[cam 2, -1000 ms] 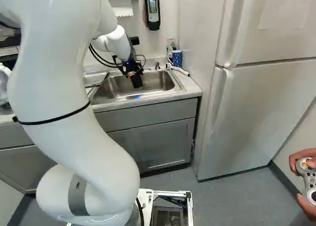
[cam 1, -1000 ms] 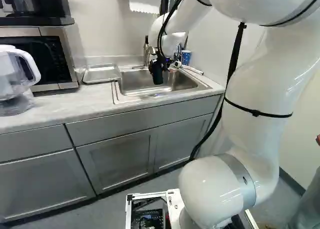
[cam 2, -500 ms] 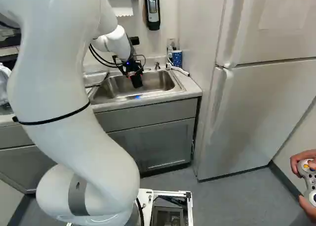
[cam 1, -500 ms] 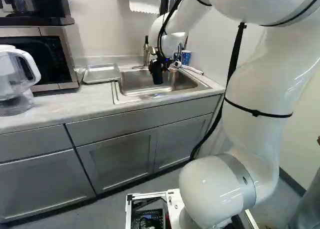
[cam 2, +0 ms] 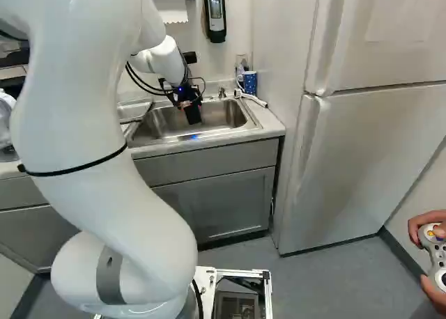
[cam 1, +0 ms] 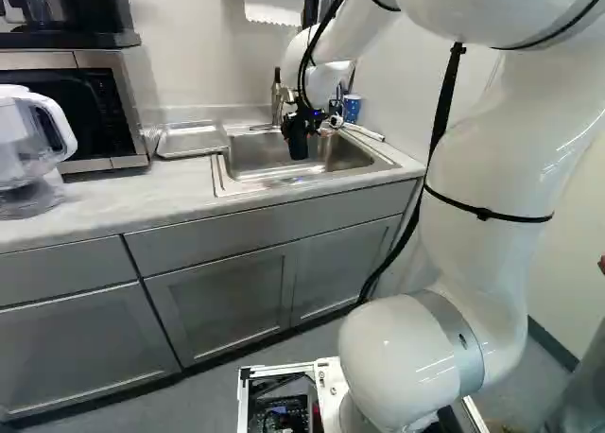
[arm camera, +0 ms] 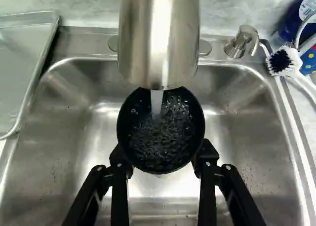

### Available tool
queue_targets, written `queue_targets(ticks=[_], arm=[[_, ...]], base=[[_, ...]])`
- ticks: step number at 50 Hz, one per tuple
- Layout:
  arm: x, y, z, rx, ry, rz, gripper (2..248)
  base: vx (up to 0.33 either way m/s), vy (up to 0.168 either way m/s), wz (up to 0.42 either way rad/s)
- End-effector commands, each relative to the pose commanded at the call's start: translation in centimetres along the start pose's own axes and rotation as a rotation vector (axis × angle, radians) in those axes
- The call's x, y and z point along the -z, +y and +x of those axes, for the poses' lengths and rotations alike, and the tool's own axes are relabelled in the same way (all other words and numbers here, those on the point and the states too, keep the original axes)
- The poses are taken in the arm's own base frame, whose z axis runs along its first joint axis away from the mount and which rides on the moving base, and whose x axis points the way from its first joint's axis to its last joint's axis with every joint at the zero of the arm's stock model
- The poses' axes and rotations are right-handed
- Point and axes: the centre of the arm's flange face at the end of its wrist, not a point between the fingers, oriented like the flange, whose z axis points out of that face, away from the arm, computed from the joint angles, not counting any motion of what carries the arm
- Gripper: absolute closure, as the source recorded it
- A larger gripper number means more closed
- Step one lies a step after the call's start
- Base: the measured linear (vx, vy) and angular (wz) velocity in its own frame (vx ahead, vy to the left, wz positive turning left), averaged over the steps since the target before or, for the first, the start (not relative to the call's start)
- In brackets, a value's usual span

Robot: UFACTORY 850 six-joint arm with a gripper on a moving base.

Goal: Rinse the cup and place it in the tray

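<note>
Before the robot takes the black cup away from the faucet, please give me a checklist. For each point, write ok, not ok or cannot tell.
1. Grip: ok. The gripper is closed on the black cup, one finger at each side.
2. Cup's mouth facing up: ok. The wrist view looks into it.
3. Faucet shut off: not ok. Water runs from it into the cup.
4. Cup emptied: not ok. Bubbly water lies inside.
5. Inside rinsed clean: cannot tell. The water hides the bottom.
6. Tray in place: ok. It lies beside the sink, on the microwave side.
</note>
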Motion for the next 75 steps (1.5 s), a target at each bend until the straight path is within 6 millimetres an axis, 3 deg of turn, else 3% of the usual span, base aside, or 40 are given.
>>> queue_targets(ticks=[20, 60, 75], arm=[[0.0, -0.6, 0.0, 0.008, 0.001, 0.007, 126], [1.0, -7.5, -0.2, 0.103, 0.008, 0.089, 126], [2.9, -10.1, 0.2, 0.139, 0.039, 0.12, 126]], base=[[0.0, 0.0, 0.0], [0.0, 0.0, 0.0], [0.0, 0.0, 0.0]])
